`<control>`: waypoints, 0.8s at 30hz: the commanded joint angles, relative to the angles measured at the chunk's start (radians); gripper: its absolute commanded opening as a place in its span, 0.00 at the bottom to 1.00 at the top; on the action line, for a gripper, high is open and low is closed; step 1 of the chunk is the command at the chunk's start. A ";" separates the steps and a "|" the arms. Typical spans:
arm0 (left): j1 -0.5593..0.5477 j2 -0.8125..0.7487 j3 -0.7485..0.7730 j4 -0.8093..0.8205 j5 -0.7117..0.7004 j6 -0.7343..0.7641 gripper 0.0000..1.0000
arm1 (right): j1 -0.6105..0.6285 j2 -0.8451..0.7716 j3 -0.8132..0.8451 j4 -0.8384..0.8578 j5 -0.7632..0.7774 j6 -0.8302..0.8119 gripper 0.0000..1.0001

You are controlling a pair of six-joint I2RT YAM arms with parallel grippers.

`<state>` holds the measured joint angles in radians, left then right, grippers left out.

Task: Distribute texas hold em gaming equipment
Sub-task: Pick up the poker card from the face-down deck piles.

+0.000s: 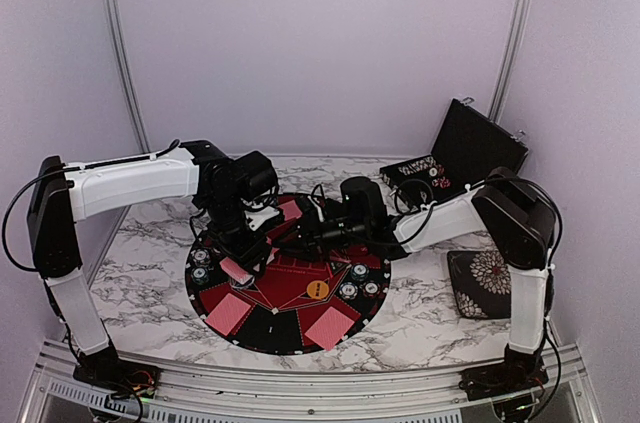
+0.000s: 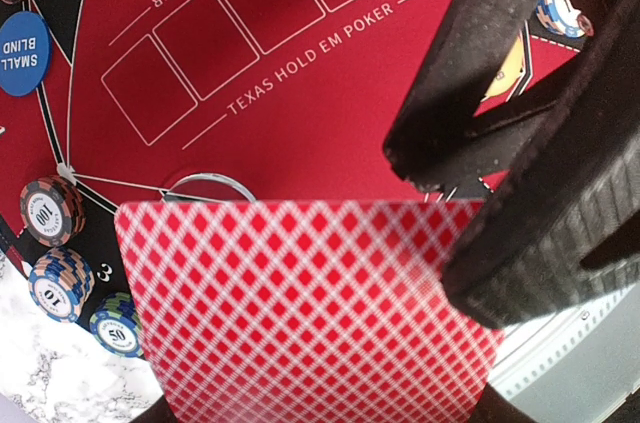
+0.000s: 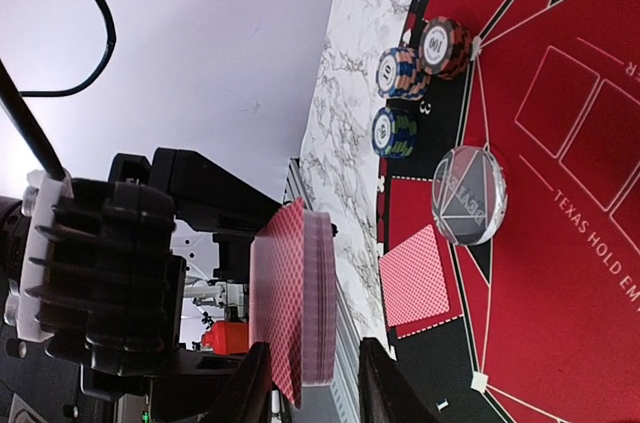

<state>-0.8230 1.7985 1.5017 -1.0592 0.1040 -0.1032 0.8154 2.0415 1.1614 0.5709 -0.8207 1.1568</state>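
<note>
Two face-down cards (image 1: 228, 313) lie on the round poker mat (image 1: 275, 328) near the table's front edge; above it the left tool (image 1: 243, 265) is clamped on a card deck (image 3: 300, 303) (red-backed); right tool (image 3: 313, 383) straddles its edge, contact indeterminate; chip stacks (image 3: 415, 68) beyond.
</note>
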 commanded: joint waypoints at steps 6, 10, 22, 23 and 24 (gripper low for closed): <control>-0.003 -0.023 0.025 -0.015 -0.004 0.012 0.46 | -0.005 -0.033 0.005 0.037 0.004 0.010 0.20; -0.004 -0.019 0.028 -0.016 -0.004 0.011 0.46 | -0.005 -0.038 -0.004 0.046 0.002 0.014 0.15; -0.004 -0.011 0.034 -0.016 -0.002 0.012 0.46 | -0.009 -0.044 -0.015 0.067 0.000 0.039 0.02; -0.004 -0.011 0.033 -0.016 -0.003 0.012 0.46 | -0.010 -0.044 -0.016 0.073 0.000 0.043 0.00; -0.004 -0.011 0.034 -0.016 -0.003 0.011 0.46 | -0.011 -0.044 -0.017 0.077 0.000 0.048 0.00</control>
<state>-0.8230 1.7985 1.5043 -1.0592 0.1040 -0.1032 0.8150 2.0289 1.1477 0.6044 -0.8211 1.1847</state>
